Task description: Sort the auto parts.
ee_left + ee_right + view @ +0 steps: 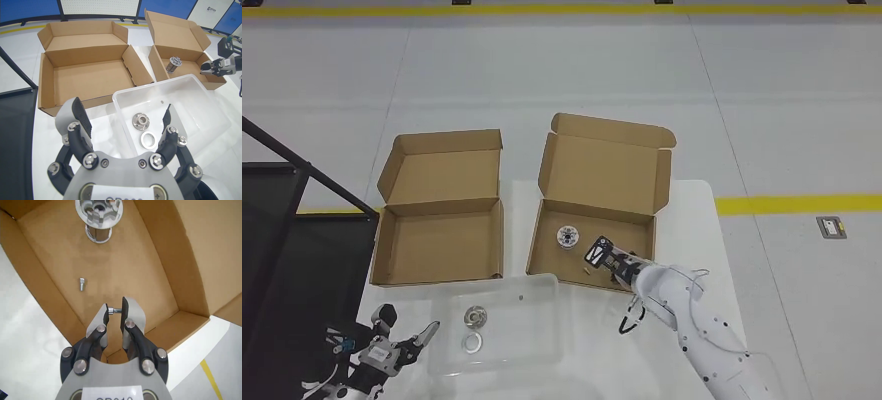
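Table: a white table (689, 225) with rounded corners carries two open cardboard boxes side by side and a clear tray (542, 283) at its near edge.
Floor: a pale grey floor (782, 100) crossed by yellow lines (797, 205). A small grey plate (832, 227) is set into it beyond the table's right side.
Room: a black mesh panel (277, 260) stands against the table's left side. In the left wrist view, blue screens and white pegboard panels (98, 7) stand behind the boxes.
Left box: the left box (437, 245) has its lid folded back.
Right box: the right box (612, 165), lid also back, holds a finned part (567, 236) standing on end and a loose bolt (82, 284) lying on its floor.
Tray contents: a flanged hub (140, 121) and a flat ring (148, 140) lie just beside each other.
Right gripper: the right gripper (115, 308) hangs above the right box near its front wall. Its fingers are narrowed onto a small bolt (114, 310), pinched end to end, with the head on one pad and the thread tip on the other.
Left gripper: the left gripper (122, 105) is at the table's near left corner, just beside the tray's end. Its fingers are spread wide and hold nothing.
Writing: a white label (112, 393) with dark print sits on each wrist plate, cut off at the edge and unreadable. A white sign (211, 11) with a logo stands at the room's far right.
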Controlling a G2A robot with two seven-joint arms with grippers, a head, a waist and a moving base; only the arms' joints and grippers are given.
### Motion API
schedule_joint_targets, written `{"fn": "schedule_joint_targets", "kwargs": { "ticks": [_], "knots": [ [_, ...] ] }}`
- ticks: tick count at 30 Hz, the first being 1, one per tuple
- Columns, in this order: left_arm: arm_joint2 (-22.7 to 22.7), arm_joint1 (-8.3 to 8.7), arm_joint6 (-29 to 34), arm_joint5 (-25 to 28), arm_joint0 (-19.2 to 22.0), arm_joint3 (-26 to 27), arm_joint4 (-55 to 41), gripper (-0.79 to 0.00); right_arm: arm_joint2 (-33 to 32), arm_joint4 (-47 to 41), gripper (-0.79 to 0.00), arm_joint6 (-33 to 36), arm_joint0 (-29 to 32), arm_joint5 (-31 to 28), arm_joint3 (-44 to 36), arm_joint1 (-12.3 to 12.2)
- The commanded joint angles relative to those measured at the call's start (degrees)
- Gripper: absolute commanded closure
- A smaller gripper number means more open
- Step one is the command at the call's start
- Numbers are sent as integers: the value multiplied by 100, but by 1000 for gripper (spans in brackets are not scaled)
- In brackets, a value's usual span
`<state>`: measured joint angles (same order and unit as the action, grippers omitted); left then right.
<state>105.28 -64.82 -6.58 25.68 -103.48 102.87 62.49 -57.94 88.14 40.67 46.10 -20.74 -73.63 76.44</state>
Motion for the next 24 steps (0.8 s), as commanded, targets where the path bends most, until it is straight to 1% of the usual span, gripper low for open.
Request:
{"fn": "schedule_joint_targets", "kwargs": {
  "ticks": [1,3,4,5,8,9,11,12,17,19,20,21,22,23,24],
  "knots": [
    [0,0,0,0,0,0,0,-785,69,-44,0,99,-153,96,245,44],
    [0,0,0,0,0,0,0,-785,93,-124,0,-9,-293,92,468,76],
    [0,0,0,0,0,0,0,-785,96,-155,-49,-95,-348,89,566,87],
    [0,0,0,0,0,0,0,-785,103,-181,-160,-164,-390,88,660,98],
    [0,0,0,0,0,0,0,-785,126,-215,-231,-328,-490,130,866,129],
    [0,0,0,0,0,0,0,-785,127,-225,-240,-373,-516,140,920,136],
    [0,0,0,0,0,0,0,-785,128,-224,-336,-448,-550,153,1002,145],
    [0,0,0,0,0,0,0,-785,141,-230,-363,-470,-548,157,1011,152],
    [0,0,0,0,0,0,0,-785,122,-123,-376,-606,-472,287,860,150],
    [0,0,0,0,0,0,0,-785,102,3,-403,-683,-369,443,639,138],
    [0,0,0,0,0,0,0,-785,78,81,-471,-741,-305,522,495,127],
    [0,0,0,0,0,0,0,-785,42,163,-520,-832,-217,618,321,111],
    [-8,-1,-6,-5,4,37,15,-785,4,253,-542,-932,-112,694,126,93],
    [-7,1,-19,29,-18,86,78,-785,-34,361,-597,-1027,5,763,-81,71],
    [5,4,-44,48,-51,138,170,-785,-72,466,-730,-1098,129,817,-295,49]
  ]
}}
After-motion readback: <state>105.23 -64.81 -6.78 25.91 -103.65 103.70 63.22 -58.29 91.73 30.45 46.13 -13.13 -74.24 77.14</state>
